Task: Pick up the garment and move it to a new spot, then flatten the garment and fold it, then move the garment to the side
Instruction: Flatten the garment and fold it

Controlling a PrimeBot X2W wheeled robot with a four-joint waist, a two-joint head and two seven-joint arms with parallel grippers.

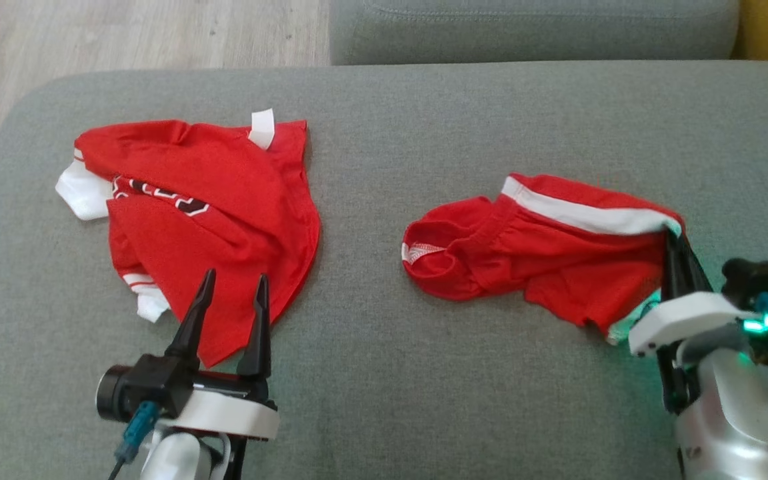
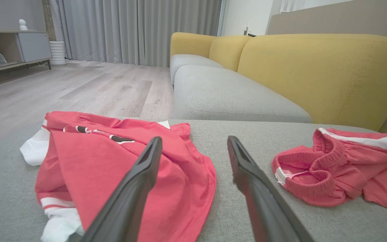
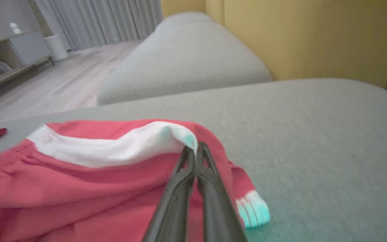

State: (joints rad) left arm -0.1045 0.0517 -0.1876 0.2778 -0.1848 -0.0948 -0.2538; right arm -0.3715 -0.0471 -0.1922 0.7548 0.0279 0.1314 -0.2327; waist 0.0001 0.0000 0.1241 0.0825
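Right claw (image 3: pixel 196 148) tight on the white edge of the red shorts (image 1: pixel 531 253); left claw (image 1: pixel 236 277) wide apart over the shirt (image 1: pixel 224 180).

Head camera looks down on the cushion (image 1: pixel 384 387); both low wrist cameras share the shorts (image 2: pixel 334 174)

One shirt (image 1: pixel 224 193), one shorts (image 1: pixel 531 257), two hands (image 1: pixel 236 275) (image 1: pixel 674 233)

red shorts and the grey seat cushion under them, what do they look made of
Red shorts: thin, soft knit fabric, probably sports polyester, mostly matt. It crumples and drapes loosely, with a gathered elastic waistband and a white stripe.
Grey seat cushion: woven upholstery cloth, matt, with a fine speckled weave showing. The fibre can't be told.
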